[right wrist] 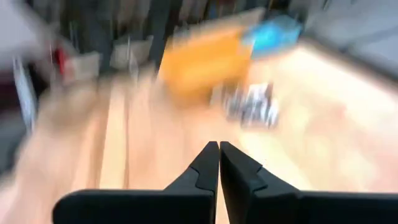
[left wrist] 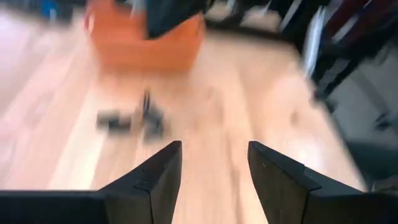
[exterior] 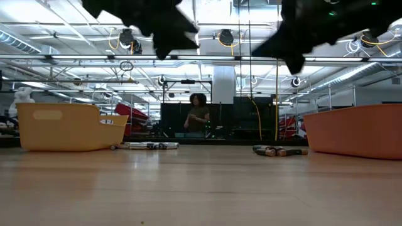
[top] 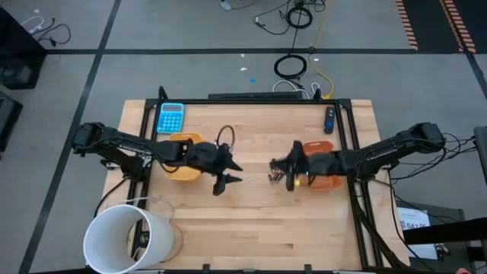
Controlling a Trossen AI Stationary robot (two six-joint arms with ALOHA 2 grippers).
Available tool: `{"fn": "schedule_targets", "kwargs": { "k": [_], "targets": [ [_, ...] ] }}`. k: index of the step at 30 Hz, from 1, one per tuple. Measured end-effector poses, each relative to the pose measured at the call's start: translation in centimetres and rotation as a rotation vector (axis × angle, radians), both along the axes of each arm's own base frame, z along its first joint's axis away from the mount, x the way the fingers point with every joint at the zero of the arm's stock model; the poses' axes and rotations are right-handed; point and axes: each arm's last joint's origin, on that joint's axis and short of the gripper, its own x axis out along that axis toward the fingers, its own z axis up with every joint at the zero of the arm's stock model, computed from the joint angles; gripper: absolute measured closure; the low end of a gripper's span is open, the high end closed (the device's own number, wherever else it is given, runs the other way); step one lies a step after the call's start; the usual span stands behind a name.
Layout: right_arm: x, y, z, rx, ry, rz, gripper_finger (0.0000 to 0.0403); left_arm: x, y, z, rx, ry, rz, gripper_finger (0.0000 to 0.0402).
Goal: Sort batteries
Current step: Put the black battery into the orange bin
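I am hovering my left end effector [top: 228, 181] above the bare middle of the pale wooden table [top: 251, 236], its 2 dark fingers spread apart and gripping nothing, as the left wrist view shows. My right end effector [top: 283, 173] is hanging just in front of the orange plastic tray [top: 326, 183], its fingers pressed together with nothing between them. The batteries I am sorting, a small cluster of dark slim cylindrical cells [top: 272, 177], are lying on the table between my 2 end effectors, well below the right one and a clear gap away from the left. In the left wrist view this cluster [left wrist: 132, 119] is sitting ahead of my open fingers, short of the orange tray; it is too blurred for me to read each cell's long axis. A 2nd group of cells [exterior: 146, 145] is lying beside the yellow plastic tray [exterior: 59, 125]. I judge the right arm nearer, yet the left is the one ready to grasp.
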Motion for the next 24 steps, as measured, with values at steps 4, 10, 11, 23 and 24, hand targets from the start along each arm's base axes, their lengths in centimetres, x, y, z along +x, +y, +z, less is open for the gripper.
{"fn": "schedule_targets", "kwargs": {
  "k": [4,10,11,23,24],
  "targets": [
    [0.3,2.4,0.2,-0.108,0.307,0.013,0.0389,-0.9,-0.4,-0.3,0.077,0.188,0.048,0.0208],
    [2.8,4.6,1.1,-0.293,0.612,0.214,0.0320,-1.3,-0.3,-1.1,0.132,0.295,0.046,0.0208],
    [3.3,4.8,1.2,-0.319,0.659,0.253,0.0303,-1.2,-0.4,-1.2,0.131,0.299,0.047,0.0208],
    [6.5,2.4,-2.7,-0.353,1.203,0.394,0.0265,-0.4,-3.4,-3.9,0.328,0.332,0.178,0.0208],
    [6.7,2.1,-3.0,-0.334,1.210,0.403,0.0273,-0.4,-3.8,-3.8,0.328,0.322,0.167,0.0208]
  ]
}}
